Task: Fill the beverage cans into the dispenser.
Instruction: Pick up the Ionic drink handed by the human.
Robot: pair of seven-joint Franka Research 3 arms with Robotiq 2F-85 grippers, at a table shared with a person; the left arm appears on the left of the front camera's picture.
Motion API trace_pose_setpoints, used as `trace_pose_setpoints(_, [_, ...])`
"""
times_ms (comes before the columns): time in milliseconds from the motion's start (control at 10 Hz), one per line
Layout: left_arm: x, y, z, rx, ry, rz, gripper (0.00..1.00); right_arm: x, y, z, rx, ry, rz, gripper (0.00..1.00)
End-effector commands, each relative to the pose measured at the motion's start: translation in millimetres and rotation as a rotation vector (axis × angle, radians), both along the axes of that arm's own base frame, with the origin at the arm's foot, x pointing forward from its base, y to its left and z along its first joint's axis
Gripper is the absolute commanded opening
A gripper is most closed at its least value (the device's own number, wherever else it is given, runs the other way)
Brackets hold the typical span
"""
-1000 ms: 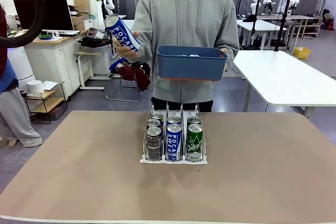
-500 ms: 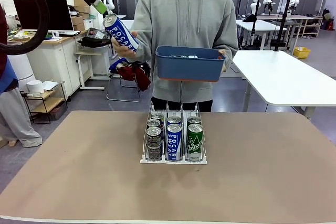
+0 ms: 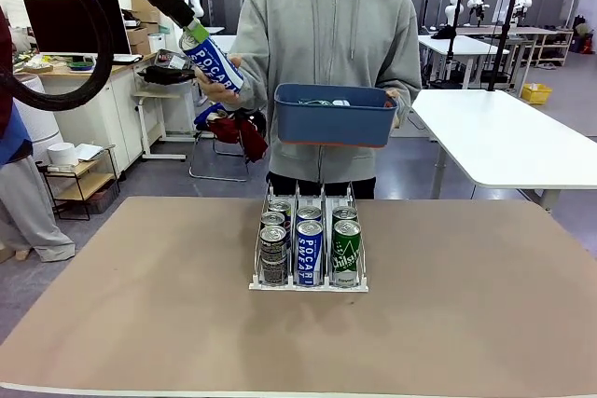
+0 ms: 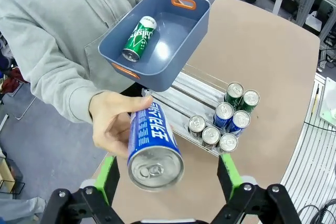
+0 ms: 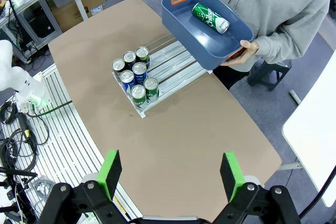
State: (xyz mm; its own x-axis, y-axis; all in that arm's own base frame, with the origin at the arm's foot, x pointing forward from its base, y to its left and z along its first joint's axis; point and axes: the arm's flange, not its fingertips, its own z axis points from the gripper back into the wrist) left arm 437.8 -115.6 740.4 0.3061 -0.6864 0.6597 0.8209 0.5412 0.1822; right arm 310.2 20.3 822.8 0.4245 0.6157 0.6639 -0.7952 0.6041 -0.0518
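Observation:
A person's hand [image 4: 111, 121] holds up a blue POCARI SWEAT can [image 4: 152, 148], silver top toward my left gripper [image 4: 168, 158]. That gripper is open, one green pad on each side of the can's top and not closed on it. From the front, the left gripper [image 3: 191, 29] is at the top of this can [image 3: 215, 62], high at the left. The dispenser [image 3: 308, 283] stands mid-table with several cans [image 3: 309, 247] in its three lanes. My right gripper [image 5: 171, 174] hangs open and empty high above the table.
The person's other hand holds a blue plastic bin [image 3: 336, 123] above the dispenser's far end, with a green can [image 4: 139, 38] lying inside. The brown table [image 3: 140, 305] has free room on both sides of the rack. White tables and desks stand behind the person.
My left gripper has come down and to the right, onto the top of the held blue can. The person's bin has shifted slightly left. The dispenser's cans have not moved.

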Motion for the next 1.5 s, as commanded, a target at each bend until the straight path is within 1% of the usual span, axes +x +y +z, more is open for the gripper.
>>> trace_pose_setpoints(0, [9.6, 6.7, 0.0, -0.038, -0.003, -0.036, 1.0, -2.0, 1.7, -4.2, 0.023, -0.005, 0.01, 1.0])
trace_pose_setpoints(400, [24.0, 9.4, -14.1, -0.052, 0.007, -0.023, 1.0, -2.0, 1.7, -4.2, 0.023, -0.005, 0.01, 1.0])
trace_pose_setpoints(600, [29.5, 12.5, -24.9, -0.057, 0.033, -0.005, 1.0, -2.0, 1.7, -4.2, 0.023, -0.005, 0.01, 1.0])
trace_pose_setpoints(700, [31.5, 14.0, -27.0, -0.055, 0.031, 0.029, 1.0, -2.0, 1.7, -4.2, 0.023, -0.005, 0.01, 1.0])
trace_pose_setpoints(800, [26.0, 7.4, -20.6, -0.034, 0.037, -0.004, 1.0, -2.0, 1.7, -4.2, 0.023, -0.005, 0.01, 1.0])
trace_pose_setpoints(1000, [26.0, 7.4, -20.6, -0.034, 0.037, -0.004, 1.0, -2.0, 1.7, -4.2, 0.023, -0.005, 0.01, 1.0])
trace_pose_setpoints(1200, [29.7, 7.9, -26.2, -0.022, 0.048, -0.002, 1.0, -2.0, 1.7, -4.2, 0.023, -0.005, 0.01, 1.0])
trace_pose_setpoints(1400, [38.3, 6.8, -32.4, -0.015, 0.033, 0.038, 1.0, -2.0, 1.7, -4.2, 0.023, -0.005, 0.01, 1.0])
